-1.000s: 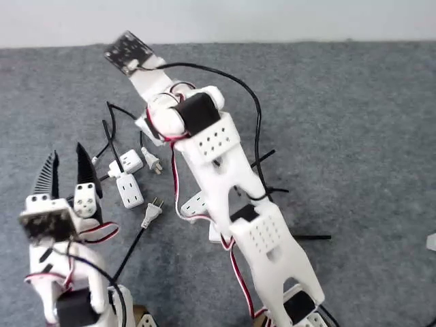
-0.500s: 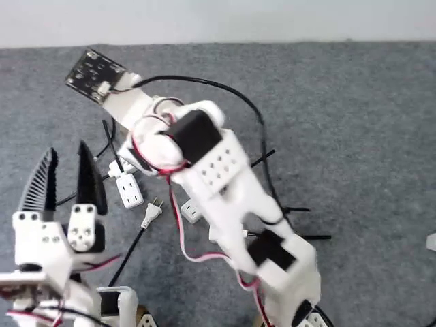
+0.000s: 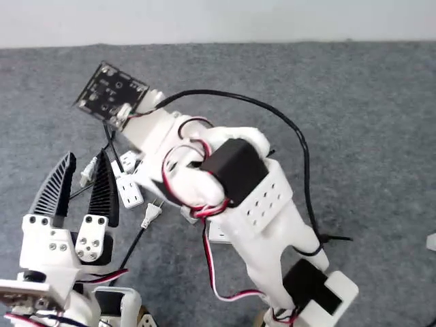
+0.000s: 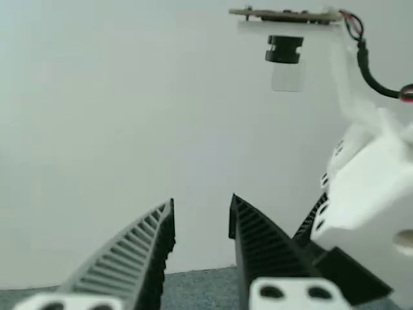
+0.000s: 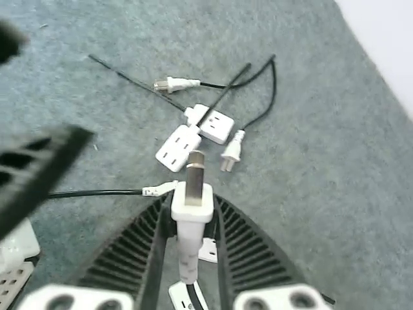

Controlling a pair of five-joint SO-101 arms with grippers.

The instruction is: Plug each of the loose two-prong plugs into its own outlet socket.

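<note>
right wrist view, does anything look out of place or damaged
Nothing looks damaged. The two sockets lie askew to each other on the carpet, black cords cross beside them, and loose plugs sit scattered around. The held plug sits in the right pincer, prongs past its tips.

The right gripper (image 5: 190, 205) has a plug (image 5: 192, 201) pinched between its two fingers, and the prongs poke out past the tips. Just ahead of the prongs, down on the mat (image 5: 310, 129), lies the near socket (image 5: 179, 148). The far socket (image 5: 216, 126) lies right behind it, touching it. A loose plug (image 5: 231, 153) lies just beside the near socket. Another plug (image 5: 174, 84) lies farther out, past both sockets. The left gripper (image 3: 82, 184) is off to the side, with both sockets just to the right of its fingertips.
</note>
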